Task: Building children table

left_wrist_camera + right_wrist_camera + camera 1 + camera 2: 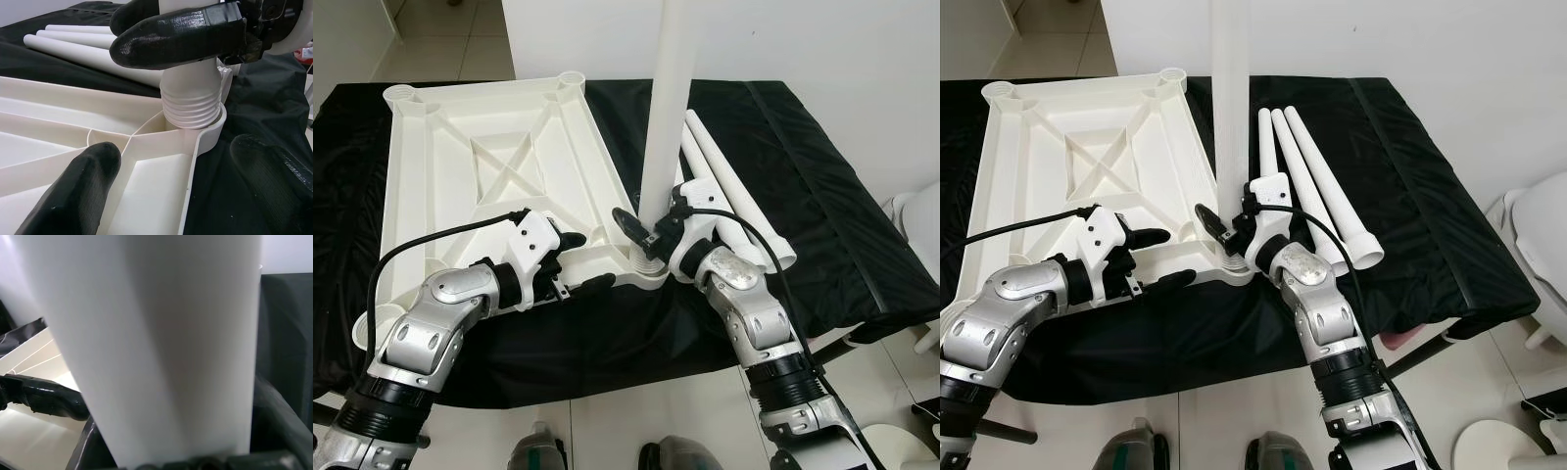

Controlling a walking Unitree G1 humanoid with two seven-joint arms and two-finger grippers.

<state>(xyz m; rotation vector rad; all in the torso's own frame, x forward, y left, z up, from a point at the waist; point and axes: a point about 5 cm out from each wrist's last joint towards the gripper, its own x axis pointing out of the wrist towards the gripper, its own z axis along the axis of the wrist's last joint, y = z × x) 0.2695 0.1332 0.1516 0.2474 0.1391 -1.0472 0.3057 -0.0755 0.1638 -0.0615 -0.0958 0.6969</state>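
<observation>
Tabletop [489, 157] lies upside down on the black-covered surface [822, 225] so its corner sockets face up. Right pincer [651, 230] is clenched around the upright leg [664, 108], whose threaded end sits in the near corner socket [195, 122], likely to screw it in. Left pincer [582, 262], fingers spread, straddles the tabletop's near edge just beside that socket, probably steadying it. Three spare legs [1317, 186] lie just beyond the right pincer.

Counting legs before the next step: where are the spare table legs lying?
Three spare legs lie side by side on the black cloth, on the robot's right, just beyond the right gripper.
</observation>
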